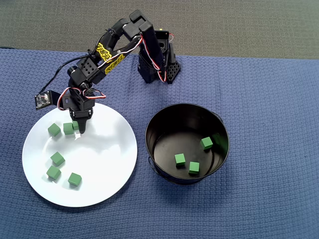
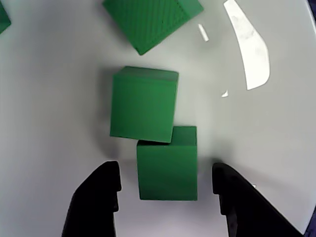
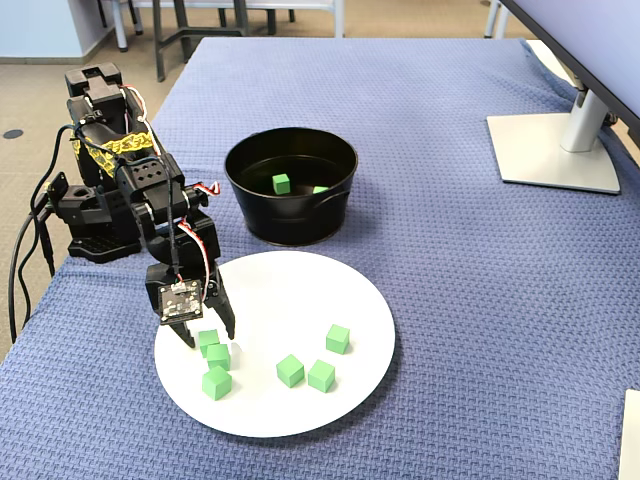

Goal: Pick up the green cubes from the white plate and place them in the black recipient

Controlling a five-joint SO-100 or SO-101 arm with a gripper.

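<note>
Nearest my wrist camera, one green cube (image 2: pixel 168 163) sits low in the frame between my two black fingers (image 2: pixel 96 197), with a clear gap on each side, so my end effector (image 2: pixel 165 190) is partly open around it and touches nothing. A second cube (image 2: pixel 143 102) lies just above it, its lower right corner touching the first, and a third (image 2: pixel 150 19) is cut by the top edge.

In the overhead view the blue woven cloth on the table (image 1: pixel 274 99) fills most of the frame. On it the white plate (image 1: pixel 107 164) lies at lower left, and the black recipient (image 1: pixel 187 144) stands just right of it, apart from the rim. My arm (image 1: pixel 107 55) reaches from its base at upper centre down to the plate's upper left part, where my end effector (image 1: pixel 79 130) is lowered.

Six green cubes (image 1: pixel 58 159) rest on the plate: two near my fingertips, one left of them, three lower left. Three more cubes (image 1: pixel 180 159) lie on the recipient's shiny floor, towards its right side.

In the fixed view a monitor stand (image 3: pixel 555 150) occupies the upper right corner.
</note>
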